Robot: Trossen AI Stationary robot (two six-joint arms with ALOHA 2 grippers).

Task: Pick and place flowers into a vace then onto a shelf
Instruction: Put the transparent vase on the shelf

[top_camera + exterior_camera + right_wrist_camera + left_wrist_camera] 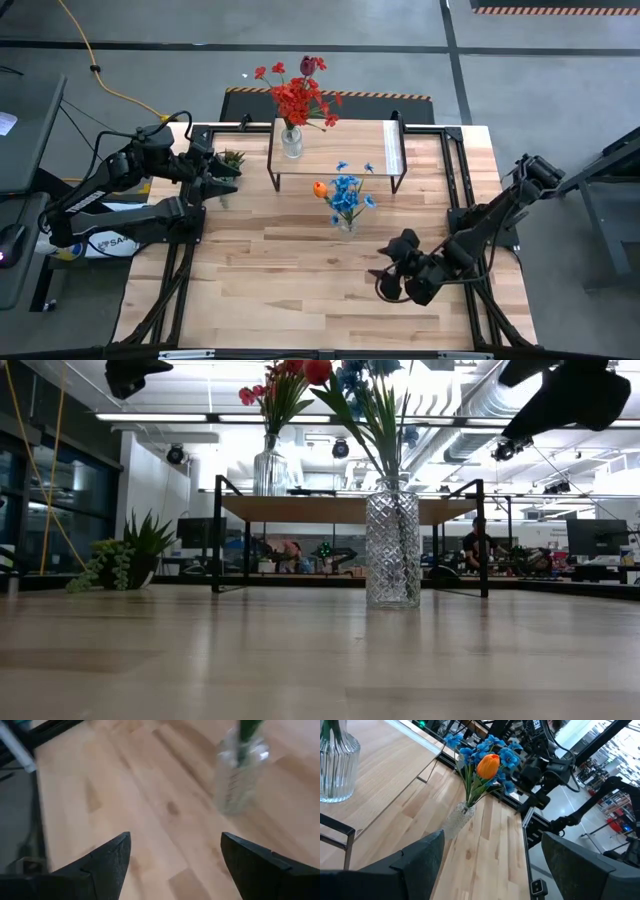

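Observation:
The blue-bloomed bunch [347, 192] and the orange tulip [488, 765] stand in a cut-glass vase [392, 550] on the table, in front of the shelf [350, 148]. The red-bloomed bunch [297, 98] and the dark maroon tulip [310, 66] stand in a ribbed glass vase [268, 465] on the shelf's left part. My left gripper [228, 180] hovers open by the table's left edge, left of the shelf, pointing toward the blue bunch. My right gripper [392, 272] hovers open above the table, nearer and to the right of the cut-glass vase [240, 770].
A small green leafy tuft [232, 158] sits at the table's far left, close to my left gripper. The shelf's black legs [216, 535] stand behind the cut-glass vase. Black frame rails [462, 180] run along the table's left and right sides. Bare wood lies along the near side [300, 300].

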